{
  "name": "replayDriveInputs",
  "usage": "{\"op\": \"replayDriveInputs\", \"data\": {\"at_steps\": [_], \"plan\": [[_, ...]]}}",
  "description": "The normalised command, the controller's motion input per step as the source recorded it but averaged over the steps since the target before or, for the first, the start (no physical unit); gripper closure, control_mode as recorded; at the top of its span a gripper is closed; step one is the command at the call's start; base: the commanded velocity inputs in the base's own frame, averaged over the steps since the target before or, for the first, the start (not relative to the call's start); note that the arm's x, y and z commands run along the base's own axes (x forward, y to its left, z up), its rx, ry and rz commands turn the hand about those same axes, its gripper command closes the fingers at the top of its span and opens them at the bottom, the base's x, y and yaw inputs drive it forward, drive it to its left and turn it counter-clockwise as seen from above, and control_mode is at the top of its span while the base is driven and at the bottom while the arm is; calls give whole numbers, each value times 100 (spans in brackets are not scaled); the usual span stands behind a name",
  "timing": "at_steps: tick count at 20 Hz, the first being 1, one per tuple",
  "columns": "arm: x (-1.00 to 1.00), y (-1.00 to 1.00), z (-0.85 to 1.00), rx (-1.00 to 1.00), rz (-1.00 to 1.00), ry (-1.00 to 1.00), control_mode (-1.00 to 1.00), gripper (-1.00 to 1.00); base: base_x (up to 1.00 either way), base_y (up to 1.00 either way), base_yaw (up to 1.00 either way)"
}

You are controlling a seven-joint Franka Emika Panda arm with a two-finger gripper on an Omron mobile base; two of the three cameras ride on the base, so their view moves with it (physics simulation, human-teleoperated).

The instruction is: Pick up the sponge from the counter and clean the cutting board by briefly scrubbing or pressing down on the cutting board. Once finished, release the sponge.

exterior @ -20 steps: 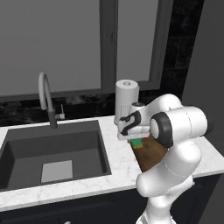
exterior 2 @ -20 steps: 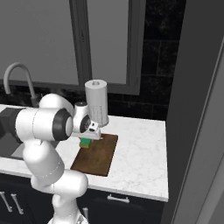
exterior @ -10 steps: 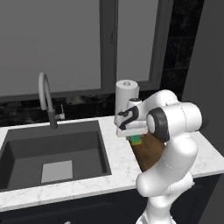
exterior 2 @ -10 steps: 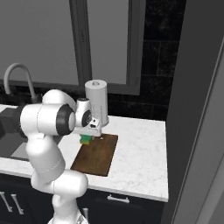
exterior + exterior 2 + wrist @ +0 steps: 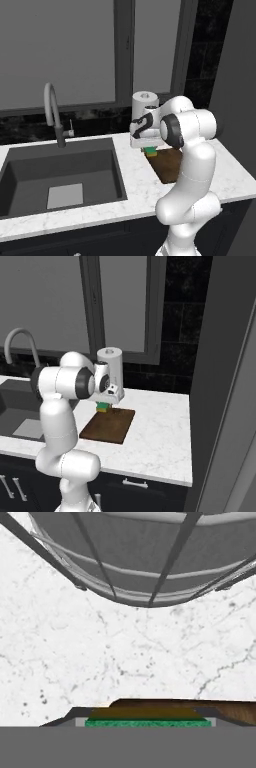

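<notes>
- Where the left base view is scanned from its left edge, a curved faucet [image 5: 52, 112] is seen at the upper left, with the dark sink [image 5: 60, 175] set into the counter [image 5: 135, 187] below it.
- Right of centre in that view, the gripper [image 5: 148, 148] is lowered over the far end of the cutting board [image 5: 170, 165], and the sponge [image 5: 150, 151] is clamped between its fingers, green top uppermost.
- A white cylindrical canister [image 5: 145, 107] stands just behind the hand.
- At the centre-left of the right base view, the sponge [image 5: 103, 407] is held at the far corner of the cutting board [image 5: 109, 426]; whether it touches the wood cannot be told.
- Along the bottom centre of the hand view, the sponge [image 5: 147, 723] is seen between the fingertips, with the board's brown edge [image 5: 235, 709] at the lower right.
</notes>
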Motion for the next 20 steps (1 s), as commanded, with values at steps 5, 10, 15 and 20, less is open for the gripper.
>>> {"op": "replayDriveInputs", "data": {"at_steps": [5, 10, 15, 20], "plan": [[0, -1, -77, 0, 0, 6, -100, 100, 0, 0, 0], [-9, -22, -8, 1, 0, -6, -100, 100, 0, 0, 0], [-16, -38, 0, 2, 0, -2, -100, 100, 0, 0, 0], [-14, -16, -37, 0, 0, 0, -100, 100, 0, 0, 0]]}}
